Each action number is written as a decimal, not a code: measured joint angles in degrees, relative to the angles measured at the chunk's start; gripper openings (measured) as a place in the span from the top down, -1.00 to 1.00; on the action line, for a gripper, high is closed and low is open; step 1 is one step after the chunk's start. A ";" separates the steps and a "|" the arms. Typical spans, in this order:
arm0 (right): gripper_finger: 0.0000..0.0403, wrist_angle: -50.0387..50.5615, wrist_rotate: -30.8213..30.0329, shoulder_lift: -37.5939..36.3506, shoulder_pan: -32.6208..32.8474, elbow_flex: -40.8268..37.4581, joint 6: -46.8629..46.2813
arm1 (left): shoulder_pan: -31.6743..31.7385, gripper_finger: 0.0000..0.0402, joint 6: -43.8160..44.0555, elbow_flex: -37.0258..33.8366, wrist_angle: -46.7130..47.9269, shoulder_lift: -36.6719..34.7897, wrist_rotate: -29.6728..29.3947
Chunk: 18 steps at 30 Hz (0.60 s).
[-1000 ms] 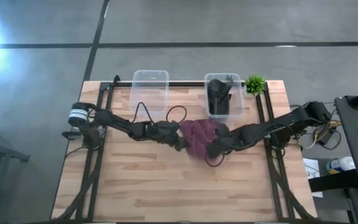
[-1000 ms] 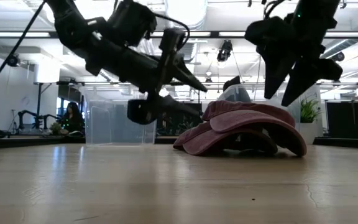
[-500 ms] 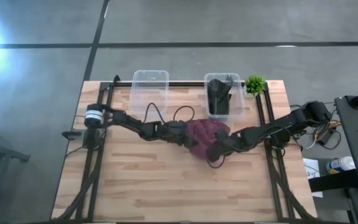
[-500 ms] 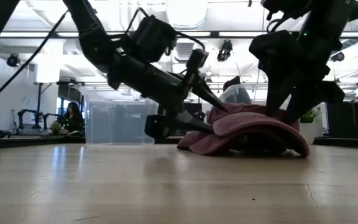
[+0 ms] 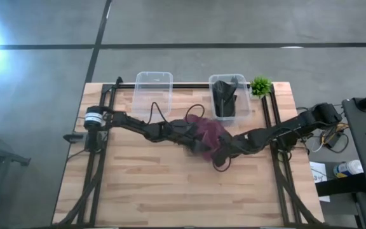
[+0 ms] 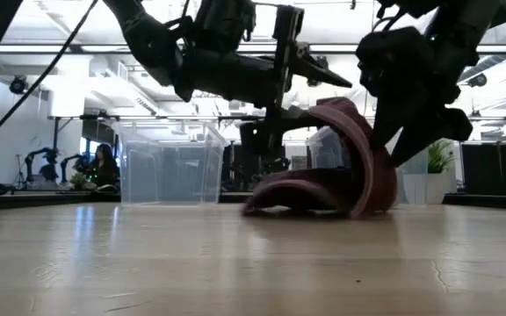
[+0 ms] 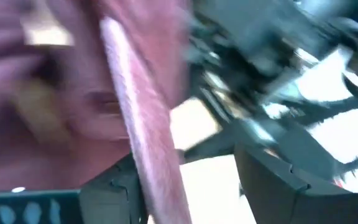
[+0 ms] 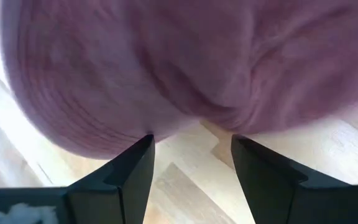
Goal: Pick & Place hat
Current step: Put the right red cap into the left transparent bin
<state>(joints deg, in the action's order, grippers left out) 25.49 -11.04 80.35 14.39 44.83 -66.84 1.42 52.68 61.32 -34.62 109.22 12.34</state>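
Note:
The maroon hat (image 5: pixel 210 135) lies mid-table, between my two arms. In the low view its right side is tipped up into a curl (image 6: pixel 350 123), while its lower part (image 6: pixel 292 195) stays on the wood. My left gripper (image 5: pixel 192 130) reaches in from the table's left, open, with the raised brim between its fingers. My right gripper (image 5: pixel 220 149) comes from the right, also open. Its fingertips stand at the hat's crown (image 8: pixel 191 68), against the curl's right side (image 6: pixel 385 149). My left gripper has the hat's brim edge (image 7: pixel 151 168) standing in the gap between its open fingers, lying along one finger (image 7: pixel 114 186). It comes level from the table's left. The brim is raised off the table; the hat's far part rests on the wood. My right gripper is at the crown's edge (image 8: pixel 148 127); I cannot tell whether it touches.
A clear bin (image 5: pixel 153 92) and a second clear bin holding dark items (image 5: pixel 227 98) stand at the far edge, with a small green plant (image 5: pixel 260 86) at the far right corner. Bare wood lies on the near side of the hat (image 5: pixel 183 191).
My left gripper has pushed right into the hat's left side and then risen, tipping part of the hat up. The hat, which was lying flat, now stands curled with its lower part still on the table. My right gripper has come down beside the hat's right side.

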 joint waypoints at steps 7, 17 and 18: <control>-0.04 -0.65 -1.17 -1.19 0.03 0.19 0.84 | -0.53 0.38 -1.66 0.52 3.25 0.08 0.63; -0.04 1.00 -1.50 -6.00 0.54 3.71 2.59 | -0.80 0.96 -3.48 0.19 7.51 -3.92 0.43; -0.04 1.83 -2.25 -6.91 0.76 4.42 2.61 | -0.91 0.96 -3.97 0.19 8.99 -5.63 0.34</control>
<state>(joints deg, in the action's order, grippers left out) 27.32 -13.29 73.44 15.16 49.25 -64.23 0.51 48.72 61.52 -25.63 103.58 12.68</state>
